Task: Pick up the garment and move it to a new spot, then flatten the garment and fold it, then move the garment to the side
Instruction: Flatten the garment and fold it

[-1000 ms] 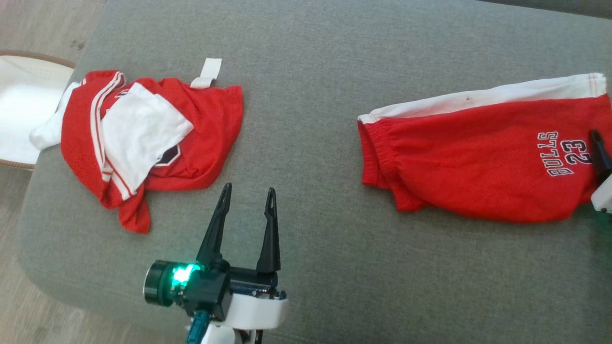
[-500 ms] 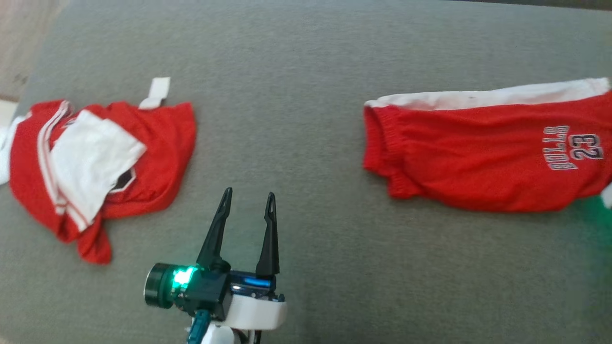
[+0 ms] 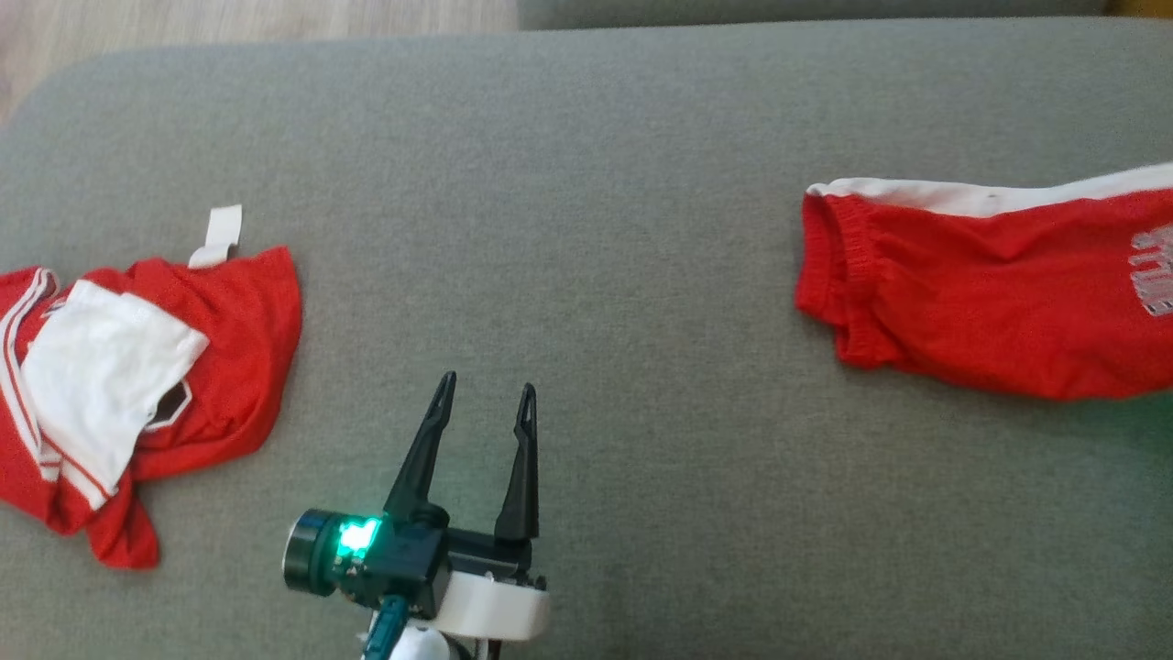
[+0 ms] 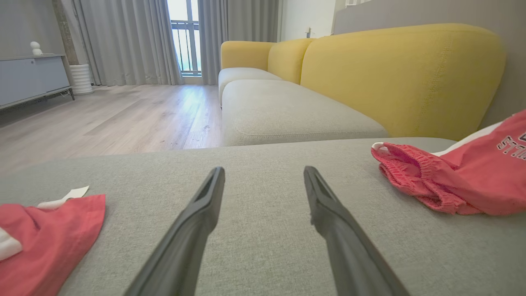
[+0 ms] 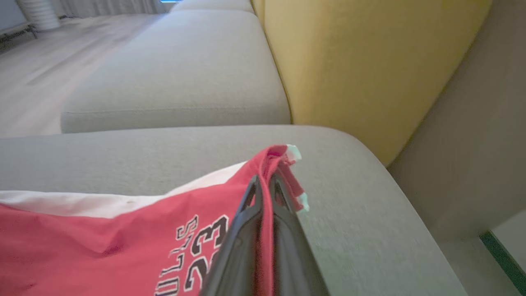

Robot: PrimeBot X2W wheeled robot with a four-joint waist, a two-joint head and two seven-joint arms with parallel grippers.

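Since the earlier frames the red shorts have slid toward the robot's right across the grey cushion, widening the gap to the crumpled red-and-white jersey. The head camera has also swung, and the right jaws, spread a second ago, are now pressed together. Head view: the shorts lie with their long axis across the picture, the elastic waistband toward the left gripper and the printed leg end running off the right edge. The left gripper hovers over bare cushion between the two garments, well apart from both, jaws spread and empty. Left wrist view: the left gripper looks low along the cushion, with the waistband up and to the right of its fingers and a corner of the jersey at lower left. This view adds that the far end of the shorts appears to rise off the cushion, with a yellow sofa back behind. Right wrist view: the right gripper pinches the leg hem of the shorts just beside the "23" print, cloth bunched above its tips, a grip the head view cuts off. Judgement: the right arm is nearer and holds the garment, so a carry to the new spot would likely run along the long axis, waistband trailing.
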